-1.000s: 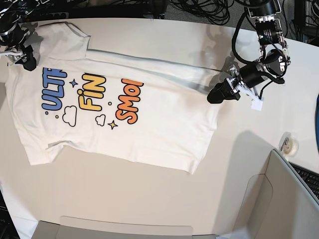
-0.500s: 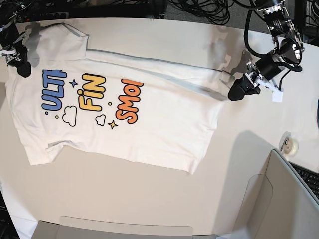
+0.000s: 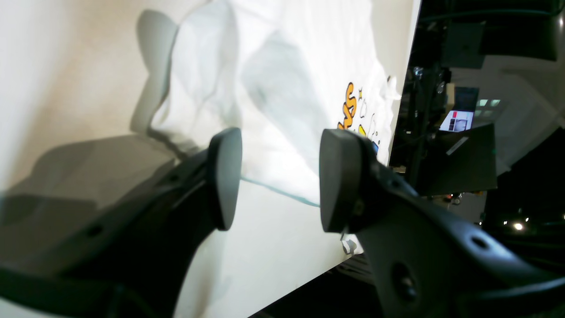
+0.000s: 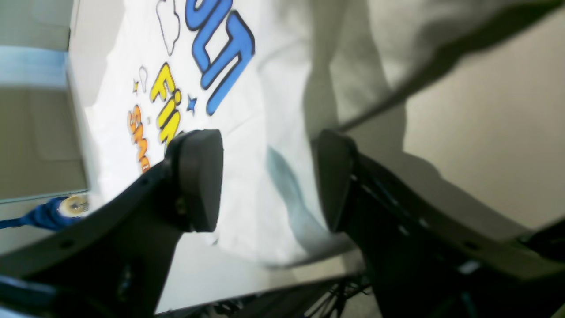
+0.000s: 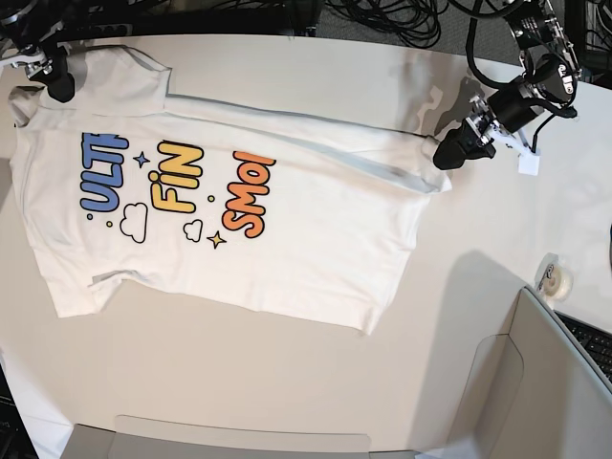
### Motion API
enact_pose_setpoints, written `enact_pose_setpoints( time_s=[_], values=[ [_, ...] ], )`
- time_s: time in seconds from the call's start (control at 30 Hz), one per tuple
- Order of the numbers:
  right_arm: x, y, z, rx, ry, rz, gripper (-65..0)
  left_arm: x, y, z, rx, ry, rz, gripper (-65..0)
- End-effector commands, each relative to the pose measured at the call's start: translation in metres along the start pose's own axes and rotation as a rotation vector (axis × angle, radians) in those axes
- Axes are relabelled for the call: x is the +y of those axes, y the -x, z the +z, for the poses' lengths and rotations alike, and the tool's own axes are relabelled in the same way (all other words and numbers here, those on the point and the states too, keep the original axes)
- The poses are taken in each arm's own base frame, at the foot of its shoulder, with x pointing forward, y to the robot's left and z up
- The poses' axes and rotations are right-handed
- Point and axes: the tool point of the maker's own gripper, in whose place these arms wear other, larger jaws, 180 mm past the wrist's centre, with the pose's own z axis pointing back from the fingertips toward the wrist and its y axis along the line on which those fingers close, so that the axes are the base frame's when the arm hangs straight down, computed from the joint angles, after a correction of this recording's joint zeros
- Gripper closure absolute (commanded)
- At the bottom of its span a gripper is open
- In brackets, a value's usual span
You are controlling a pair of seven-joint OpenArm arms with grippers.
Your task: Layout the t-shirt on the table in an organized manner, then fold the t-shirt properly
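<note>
In the left wrist view, the black left gripper is seen with its jaws standing apart and nothing between them; beyond it, a rumpled corner of the white cotton t-shirt with blue, yellow and orange cartoon lettering is spread on the smooth off-white bench, and a shallow crease is noted in the cloth there. In the right wrist view, the black right gripper is likewise shown parted and empty, held above the t-shirt's printed end near the bench edge. In the base view, the t-shirt is found laid out print-up and mostly flat across the bench, the left gripper just beside one corner and the right gripper at the opposite end by a sleeve. The laying-out is judged done, the folded side and its ends now being adjusted; a fold is seen along the far side, so the folding is judged already under way.
</note>
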Motion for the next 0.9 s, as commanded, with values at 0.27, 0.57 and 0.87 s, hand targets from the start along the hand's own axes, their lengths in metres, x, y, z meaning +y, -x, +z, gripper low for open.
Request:
enact_pose_setpoints(
  time_s=[0.27,0.57,0.87],
  values=[
    [-0.001,0.007,0.018,0.010,-0.027,-0.021,-34.2,-0.006,-0.003,0.004,-0.006,0.017,-0.018,-28.4],
    [0.000,0.046,-0.020,0.135,-0.105,-0.135,-34.2,-0.003,-0.002,0.007,-0.007,0.008,-0.015,-28.4],
    [0.008,0.049,-0.028,0.152,-0.131,-0.130,-9.1,0.001,0.003,0.009,-0.002,-0.003,-0.005,-28.3]
  ],
)
